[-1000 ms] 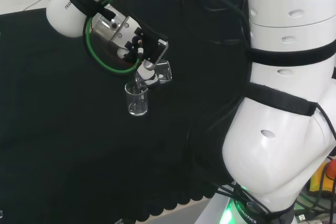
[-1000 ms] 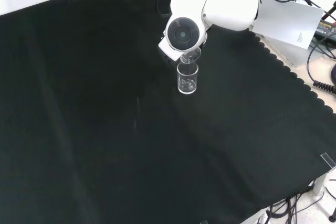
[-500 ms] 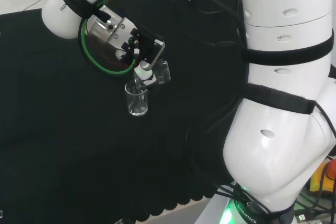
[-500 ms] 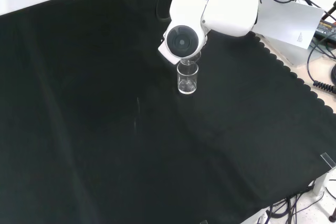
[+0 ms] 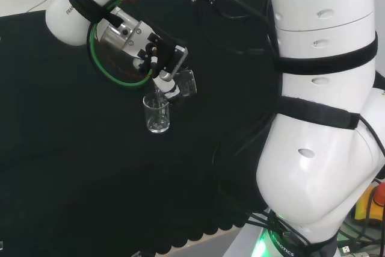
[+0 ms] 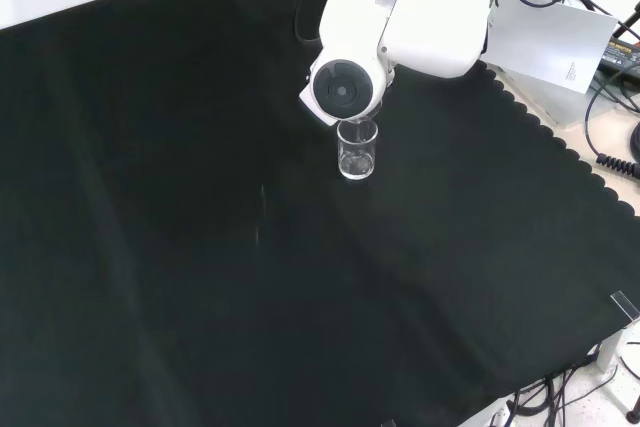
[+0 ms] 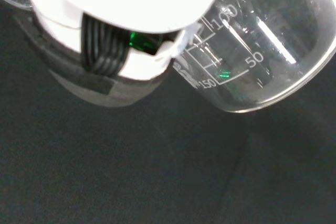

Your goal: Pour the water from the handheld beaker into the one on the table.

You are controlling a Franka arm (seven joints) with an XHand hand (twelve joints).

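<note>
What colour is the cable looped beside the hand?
Green cable, clearest in the head view.

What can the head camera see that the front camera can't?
The head view gives the hand curled round the handheld beaker, tipped over with its mouth above the beaker on the table.

The front view gives the arm's white link with a round grey cap standing in front of the hand, plus the scalloped edge of the black cloth.

Both views share the beaker on the table, upright on the cloth just under the arm.
</note>
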